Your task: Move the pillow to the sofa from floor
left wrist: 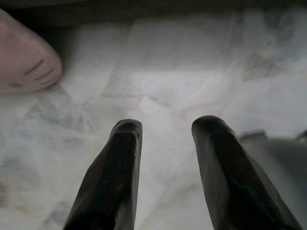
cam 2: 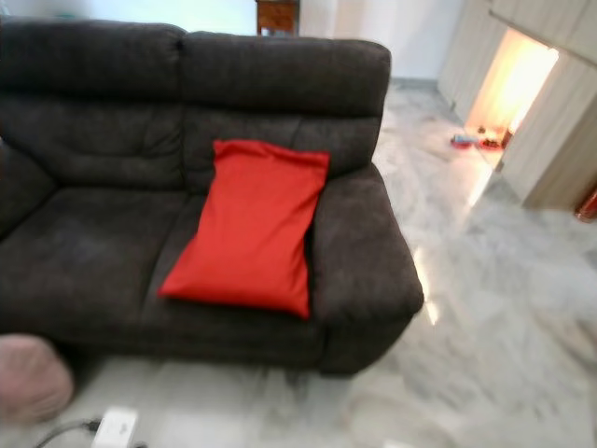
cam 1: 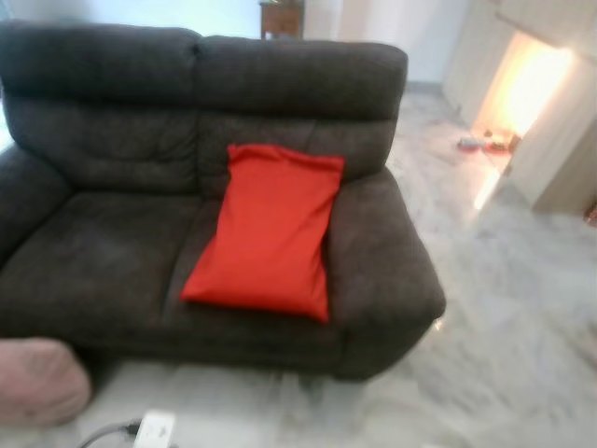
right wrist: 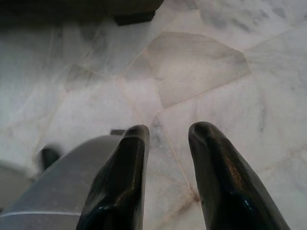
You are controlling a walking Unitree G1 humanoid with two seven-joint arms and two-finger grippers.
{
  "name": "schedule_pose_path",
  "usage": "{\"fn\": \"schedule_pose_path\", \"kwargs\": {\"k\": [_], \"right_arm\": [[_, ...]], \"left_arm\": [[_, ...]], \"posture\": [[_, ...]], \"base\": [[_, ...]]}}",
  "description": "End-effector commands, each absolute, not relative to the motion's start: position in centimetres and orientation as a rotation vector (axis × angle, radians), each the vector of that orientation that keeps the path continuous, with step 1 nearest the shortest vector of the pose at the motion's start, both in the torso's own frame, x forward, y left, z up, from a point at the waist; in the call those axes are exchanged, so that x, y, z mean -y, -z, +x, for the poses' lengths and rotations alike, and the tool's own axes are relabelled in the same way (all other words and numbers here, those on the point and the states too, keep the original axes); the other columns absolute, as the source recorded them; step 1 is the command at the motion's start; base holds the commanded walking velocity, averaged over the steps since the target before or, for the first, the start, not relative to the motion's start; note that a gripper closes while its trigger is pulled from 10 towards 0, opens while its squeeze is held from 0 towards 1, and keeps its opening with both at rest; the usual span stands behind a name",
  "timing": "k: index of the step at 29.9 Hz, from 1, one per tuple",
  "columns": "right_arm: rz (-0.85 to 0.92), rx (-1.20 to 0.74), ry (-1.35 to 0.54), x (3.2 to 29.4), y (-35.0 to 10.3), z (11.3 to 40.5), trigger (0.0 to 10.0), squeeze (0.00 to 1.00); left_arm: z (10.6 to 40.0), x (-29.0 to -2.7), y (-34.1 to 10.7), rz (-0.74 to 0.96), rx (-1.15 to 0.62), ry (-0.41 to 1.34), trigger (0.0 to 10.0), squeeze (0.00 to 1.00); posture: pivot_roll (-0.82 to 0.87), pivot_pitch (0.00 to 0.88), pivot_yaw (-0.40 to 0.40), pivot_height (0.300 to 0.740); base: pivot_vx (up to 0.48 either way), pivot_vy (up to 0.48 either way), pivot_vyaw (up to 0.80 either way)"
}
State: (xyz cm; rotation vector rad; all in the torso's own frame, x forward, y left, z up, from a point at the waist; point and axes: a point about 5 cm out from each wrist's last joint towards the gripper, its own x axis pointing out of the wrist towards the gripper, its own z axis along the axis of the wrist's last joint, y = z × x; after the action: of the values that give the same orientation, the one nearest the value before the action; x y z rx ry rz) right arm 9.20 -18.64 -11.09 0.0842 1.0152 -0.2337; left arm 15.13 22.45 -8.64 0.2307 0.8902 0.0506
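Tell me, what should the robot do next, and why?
Probably nothing more than stand back: the red pillow already leans on the sofa seat, and the left gripper and right gripper hang open over the floor, holding nothing.

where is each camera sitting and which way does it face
Left eye view: on the head, looking down at the sofa, red pillow on its seat.
Right eye view: same scene, shifted sideways.
Left wrist view: along the open left end effector, facing the floor and a pink cushion.
Right wrist view: along the open right end effector, facing floor.
Shared: both wrist views show marble floor.
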Motion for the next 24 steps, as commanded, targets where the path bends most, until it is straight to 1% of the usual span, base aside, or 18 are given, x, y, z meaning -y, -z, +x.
{"fn": "schedule_pose_path", "kwargs": {"k": [1,8,18,24], "right_arm": [[0.115,-1.030,0.209,17.29,11.28,9.12,10.0,0.00],[0.113,-1.032,0.206,17.32,11.29,9.08,10.0,0.00],[0.116,-1.031,0.202,17.28,11.28,9.15,10.0,0.00],[0.117,-1.032,0.200,17.28,11.28,9.15,10.0,0.00]], "left_arm": [[15.08,-22.93,8.59,0.246,-0.901,-0.057,10.0,0.00],[14.60,-22.67,8.86,0.243,-0.917,-0.055,10.0,0.00],[14.58,-23.32,8.74,0.244,-0.925,-0.064,10.0,0.00],[14.82,-23.31,8.67,0.244,-0.924,-0.064,10.0,0.00]], "posture": [[0.06,0.000,-0.023,0.740],[0.06,0.000,-0.023,0.740],[0.06,0.000,-0.022,0.740],[0.06,0.000,-0.022,0.740]], "base": [[0.000,0.304,0.00],[0.000,0.307,0.00],[0.000,0.309,0.00],[0.000,0.464,0.00]]}}
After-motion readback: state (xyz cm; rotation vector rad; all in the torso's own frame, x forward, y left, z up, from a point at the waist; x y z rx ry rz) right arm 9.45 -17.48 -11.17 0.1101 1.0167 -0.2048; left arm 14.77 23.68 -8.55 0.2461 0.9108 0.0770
